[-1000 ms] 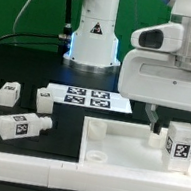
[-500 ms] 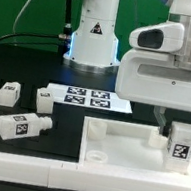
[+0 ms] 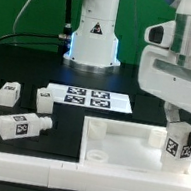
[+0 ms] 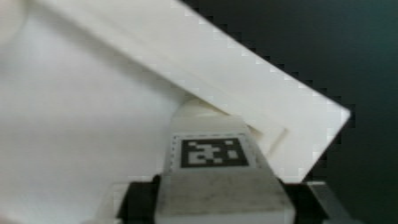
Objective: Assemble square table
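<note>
The white square plate (image 3: pixel 125 146) lies on the table at the exterior view's right, with round sockets at its corners. My gripper (image 3: pixel 181 133) is shut on a white leg (image 3: pixel 181 142) with a black-and-white tag and holds it upright at the plate's near right corner. In the wrist view the leg (image 4: pixel 217 170) sits between my gripper's (image 4: pixel 226 198) dark fingers (image 4: pixel 141 200), over the plate (image 4: pixel 89 110) and its edge. Three other legs (image 3: pixel 10 93) (image 3: pixel 44 99) (image 3: pixel 22 125) lie loose on the left.
The marker board (image 3: pixel 88 98) lies behind the plate in front of the robot base (image 3: pixel 94 32). A long white border rail (image 3: pixel 21 162) runs along the front edge of the table.
The arm's hand has turned in place. The leg in the gripper stays at the plate's near right corner, at the same height.
</note>
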{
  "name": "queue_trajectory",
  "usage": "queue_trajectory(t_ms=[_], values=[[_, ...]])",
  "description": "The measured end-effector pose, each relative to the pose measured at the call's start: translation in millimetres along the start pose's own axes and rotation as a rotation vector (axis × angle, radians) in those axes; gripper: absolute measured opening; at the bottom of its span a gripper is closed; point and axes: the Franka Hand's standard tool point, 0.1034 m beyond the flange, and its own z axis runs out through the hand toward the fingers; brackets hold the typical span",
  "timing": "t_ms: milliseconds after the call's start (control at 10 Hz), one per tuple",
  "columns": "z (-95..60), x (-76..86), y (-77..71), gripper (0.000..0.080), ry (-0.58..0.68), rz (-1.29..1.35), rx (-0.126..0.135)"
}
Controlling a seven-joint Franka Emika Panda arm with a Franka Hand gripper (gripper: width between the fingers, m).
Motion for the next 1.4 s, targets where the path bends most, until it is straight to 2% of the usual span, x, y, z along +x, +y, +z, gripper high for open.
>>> queue_trajectory(t_ms=[200,300,400,500,600,700,800,1100,1300,1400], values=[[-0.3,3.1,-0.8,0.0284,-0.025,0.173,0.017],[-0.2,2.8,-0.8,0.0284,-0.023,0.167,0.017],[-0.1,2.4,-0.6,0.0284,-0.014,0.044,0.015],[0.3,0.3,-0.8,0.0380,-0.001,-0.143,0.011],[-1.7,1.1,-3.3,0.0380,0.002,-0.362,0.022],[-2.9,3.3,-4.0,0.0560,0.000,-0.524,0.024],[-1.6,3.4,-3.4,0.0631,0.001,-0.535,0.022],[-1.4,6.3,-2.8,0.0644,0.012,-0.751,0.015],[-2.2,0.4,-0.8,0.0649,-0.020,-1.194,-0.018],[-4.0,-0.3,-0.2,0.0649,-0.041,-1.228,-0.021]])
